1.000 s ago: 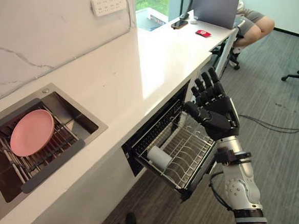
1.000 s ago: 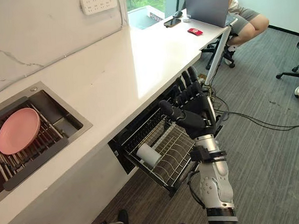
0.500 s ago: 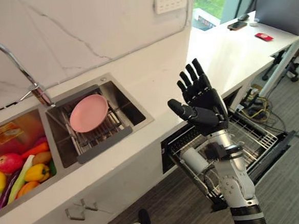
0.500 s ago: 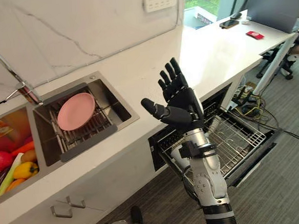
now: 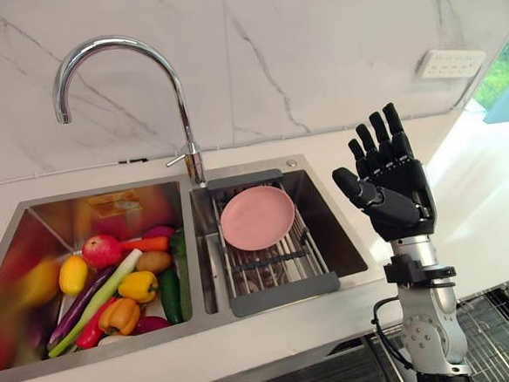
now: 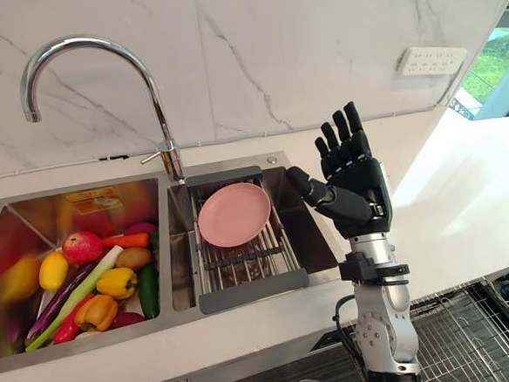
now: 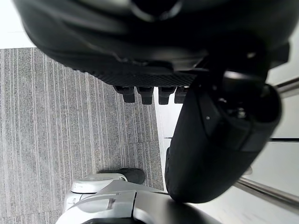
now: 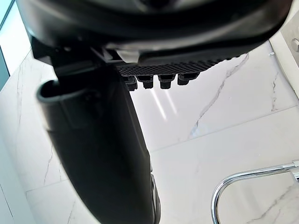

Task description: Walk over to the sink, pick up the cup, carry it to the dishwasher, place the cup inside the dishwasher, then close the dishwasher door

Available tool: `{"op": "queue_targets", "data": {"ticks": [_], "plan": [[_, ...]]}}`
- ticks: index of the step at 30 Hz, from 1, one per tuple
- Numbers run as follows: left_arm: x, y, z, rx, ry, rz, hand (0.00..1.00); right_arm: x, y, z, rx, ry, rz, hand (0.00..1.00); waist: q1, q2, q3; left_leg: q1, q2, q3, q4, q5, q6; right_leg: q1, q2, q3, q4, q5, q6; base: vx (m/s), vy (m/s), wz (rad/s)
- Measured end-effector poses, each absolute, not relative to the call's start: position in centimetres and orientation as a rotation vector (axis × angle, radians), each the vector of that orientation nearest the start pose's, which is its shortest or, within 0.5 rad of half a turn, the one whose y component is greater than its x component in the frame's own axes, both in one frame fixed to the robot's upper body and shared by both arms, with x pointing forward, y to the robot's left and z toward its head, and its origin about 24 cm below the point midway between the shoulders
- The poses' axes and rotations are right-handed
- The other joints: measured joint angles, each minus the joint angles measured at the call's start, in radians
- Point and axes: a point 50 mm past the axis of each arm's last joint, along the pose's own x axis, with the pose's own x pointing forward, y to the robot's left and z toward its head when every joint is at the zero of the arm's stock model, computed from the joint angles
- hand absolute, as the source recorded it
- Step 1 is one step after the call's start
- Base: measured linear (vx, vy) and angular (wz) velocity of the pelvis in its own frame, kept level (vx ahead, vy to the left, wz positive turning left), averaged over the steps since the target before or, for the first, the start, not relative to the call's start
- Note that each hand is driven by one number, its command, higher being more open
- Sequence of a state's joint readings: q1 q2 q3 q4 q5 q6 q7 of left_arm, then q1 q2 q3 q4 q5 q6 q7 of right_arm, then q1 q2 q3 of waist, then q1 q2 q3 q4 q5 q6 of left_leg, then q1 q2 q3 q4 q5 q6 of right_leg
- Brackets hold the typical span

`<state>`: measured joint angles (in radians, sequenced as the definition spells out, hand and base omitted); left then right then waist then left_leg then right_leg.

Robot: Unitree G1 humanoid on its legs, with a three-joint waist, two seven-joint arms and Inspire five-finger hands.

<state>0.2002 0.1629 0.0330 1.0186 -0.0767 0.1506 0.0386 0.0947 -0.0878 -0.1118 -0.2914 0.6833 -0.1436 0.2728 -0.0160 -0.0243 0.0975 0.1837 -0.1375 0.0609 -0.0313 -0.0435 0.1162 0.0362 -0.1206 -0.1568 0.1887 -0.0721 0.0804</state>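
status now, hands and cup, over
Right robot hand raised, open, empty. Left robot hand open, empty. No cup in either; sink holds pink plate. Dishwasher rack pulled out.

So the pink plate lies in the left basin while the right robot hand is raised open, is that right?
Not quite: the left eye view shows the pink plate on the rack in the right basin; the right robot hand is indeed raised open.

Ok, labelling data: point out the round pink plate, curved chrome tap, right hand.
Round pink plate (image 5: 257, 217): left eye view, centre.
Curved chrome tap (image 5: 115, 43): left eye view, arched neck.
Right hand (image 5: 401, 202): left eye view, hand's back.
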Motion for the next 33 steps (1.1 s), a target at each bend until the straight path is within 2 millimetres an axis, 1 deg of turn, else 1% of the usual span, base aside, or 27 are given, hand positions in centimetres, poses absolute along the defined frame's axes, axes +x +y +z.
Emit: {"op": "queue_targets", "data": {"ticks": [6, 9, 10, 12, 13, 14, 15, 16, 18, 19, 20, 21, 23, 24, 26, 27, 29, 33], "plan": [[3.7, 22.2, -16.7, 0.059, 1.352, 0.240, 1.00, 22.5, -18.6, 10.8, 0.515, -0.442, 0.183, 1.00, 0.001, -0.001, -0.002, -0.018, 0.000, -0.010, 0.003, 0.000, 0.000, -0.009, -0.002, -0.012, -0.002, 0.000, 0.000, 0.00, 0.000, 0.06], [3.8, 22.2, -16.7, 0.040, 1.351, 0.249, 1.00, 22.9, -18.4, 10.0, 0.530, -0.402, 0.171, 1.00, 0.013, -0.002, -0.002, -0.037, 0.000, -0.024, 0.029, 0.001, -0.002, -0.001, -0.005, -0.036, -0.022, 0.002, 0.003, 0.01, -0.007, 0.20], [3.9, 22.2, -16.7, 0.017, 1.346, 0.264, 1.00, 23.1, -18.3, 9.5, 0.541, -0.373, 0.155, 1.00, 0.029, -0.001, -0.002, -0.045, 0.002, -0.025, 0.041, -0.001, -0.007, 0.001, -0.005, -0.043, -0.030, 0.003, 0.004, 0.01, -0.018, 0.12], [3.5, 22.1, -16.7, -0.068, 1.354, 0.326, 1.00, 23.8, -17.9, 8.6, 0.559, -0.316, 0.136, 1.00, 0.044, -0.001, -0.001, -0.047, 0.008, -0.025, 0.048, -0.006, -0.015, 0.008, -0.005, -0.064, -0.037, 0.004, 0.005, 0.00, -0.014, 0.05], [3.1, 22.1, -16.8, -0.147, 1.363, 0.384, 1.00, 24.1, -17.6, 8.3, 0.568, -0.286, 0.124, 1.00, 0.056, -0.001, -0.001, -0.047, 0.015, -0.020, 0.053, -0.012, -0.029, 0.012, -0.006, -0.081, -0.040, 0.004, 0.005, -0.01, -0.043, -0.10], [2.4, 22.1, -16.8, -0.214, 1.376, 0.439, 1.00, 24.3, -17.2, 8.3, 0.574, -0.267, 0.120, 1.00, 0.072, -0.001, -0.001, -0.051, 0.023, -0.012, 0.064, -0.020, -0.041, 0.015, -0.009, -0.106, -0.044, 0.005, 0.004, -0.01, -0.040, -0.18], [2.0, 22.1, -16.9, -0.238, 1.385, 0.461, 1.00, 24.4, -16.9, 8.3, 0.574, -0.260, 0.121, 1.00, 0.078, -0.001, 0.000, -0.052, 0.028, -0.004, 0.068, -0.024, -0.048, 0.016, -0.009, -0.116, -0.048, 0.007, 0.003, -0.01, -0.055, -0.30], [1.0, 22.1, -16.9, -0.265, 1.405, 0.493, 1.00, 24.9, -16.3, 8.6, 0.543, -0.240, 0.126, 1.00, 0.083, 0.000, 0.000, -0.054, 0.040, 0.014, 0.072, -0.030, -0.058, 0.016, -0.004, -0.129, -0.059, 0.017, 0.000, 0.00, -0.044, -0.32], [0.1, 21.9, -17.0, -0.285, 1.422, 0.516, 1.00, 25.2, -15.8, 8.7, 0.477, -0.215, 0.118, 1.00, 0.085, -0.001, 0.001, -0.054, 0.057, 0.037, 0.072, -0.037, -0.076, 0.017, 0.011, -0.130, -0.077, 0.031, -0.016, 0.00, -0.071, -0.33], [0.0, 21.9, -17.0, -0.298, 1.422, 0.528, 1.00, 25.3, -16.0, 8.6, 0.451, -0.206, 0.104, 1.00, 0.084, -0.001, 0.001, -0.053, 0.063, 0.041, 0.072, -0.038, -0.084, 0.019, 0.017, -0.130, -0.084, 0.035, -0.020, 0.01, -0.103, -0.26], [0.0, 21.9, -17.0, -0.298, 1.418, 0.530, 1.00, 25.3, -16.4, 8.5, 0.427, -0.192, 0.089, 1.00, 0.082, 0.000, 0.002, -0.051, 0.074, 0.052, 0.072, -0.041, -0.106, 0.022, 0.027, -0.128, -0.094, 0.044, -0.030, 0.01, -0.092, -0.17], [0.0, 21.9, -17.0, -0.297, 1.416, 0.530, 1.00, 25.3, -16.6, 8.5, 0.413, -0.189, 0.088, 1.00, 0.082, 0.000, 0.002, -0.051, 0.079, 0.060, 0.071, -0.043, -0.116, 0.024, 0.031, -0.127, -0.100, 0.046, -0.034, 0.01, -0.083, -0.19], [0.3, 22.0, -16.9, -0.296, 1.413, 0.531, 1.00, 25.3, -17.8, 8.7, 0.338, -0.186, 0.076, 1.00, 0.073, 0.001, 0.002, -0.051, 0.092, 0.073, 0.070, -0.044, -0.125, 0.032, 0.043, -0.130, -0.117, 0.054, -0.043, 0.01, -0.085, -0.10], [0.4, 22.0, -17.0, -0.300, 1.410, 0.531, 1.00, 25.3, -18.7, 8.8, 0.302, -0.183, 0.065, 1.00, 0.067, 0.001, 0.002, -0.050, 0.098, 0.077, 0.068, -0.044, -0.126, 0.038, 0.050, -0.131, -0.127, 0.056, -0.047, 0.01, -0.074, -0.03], [0.7, 22.0, -16.9, -0.297, 1.408, 0.526, 1.00, 25.3, -19.7, 9.0, 0.232, -0.174, 0.068, 1.00, 0.058, 0.001, 0.002, -0.049, 0.104, 0.086, 0.064, -0.044, -0.128, 0.041, 0.057, -0.132, -0.136, 0.059, -0.050, 0.01, -0.052, -0.02], [0.7, 22.0, -16.9, -0.296, 1.410, 0.524, 1.00, 25.3, -20.0, 9.0, 0.209, -0.168, 0.075, 1.00, 0.054, 0.001, 0.002, -0.048, 0.105, 0.087, 0.063, -0.044, -0.132, 0.042, 0.058, -0.132, -0.136, 0.059, -0.050, 0.03, -0.040, -0.02], [0.8, 22.1, -16.9, -0.272, 1.410, 0.509, 1.00, 25.3, -20.6, 9.0, 0.102, -0.137, 0.113, 1.00, 0.044, 0.001, 0.003, -0.046, 0.107, 0.098, 0.062, -0.044, -0.148, 0.044, 0.059, -0.129, -0.139, 0.060, -0.051, 0.04, -0.021, -0.04], [1.2, 22.0, -16.9, -0.266, 1.398, 0.497, 1.00, 25.3, -21.0, 9.2, -0.059, -0.107, 0.209, 1.00, 0.042, 0.002, 0.003, -0.041, 0.110, 0.131, 0.061, -0.044, -0.150, 0.050, 0.063, -0.123, -0.151, 0.062, -0.048, 0.02, 0.000, -0.05]]}}
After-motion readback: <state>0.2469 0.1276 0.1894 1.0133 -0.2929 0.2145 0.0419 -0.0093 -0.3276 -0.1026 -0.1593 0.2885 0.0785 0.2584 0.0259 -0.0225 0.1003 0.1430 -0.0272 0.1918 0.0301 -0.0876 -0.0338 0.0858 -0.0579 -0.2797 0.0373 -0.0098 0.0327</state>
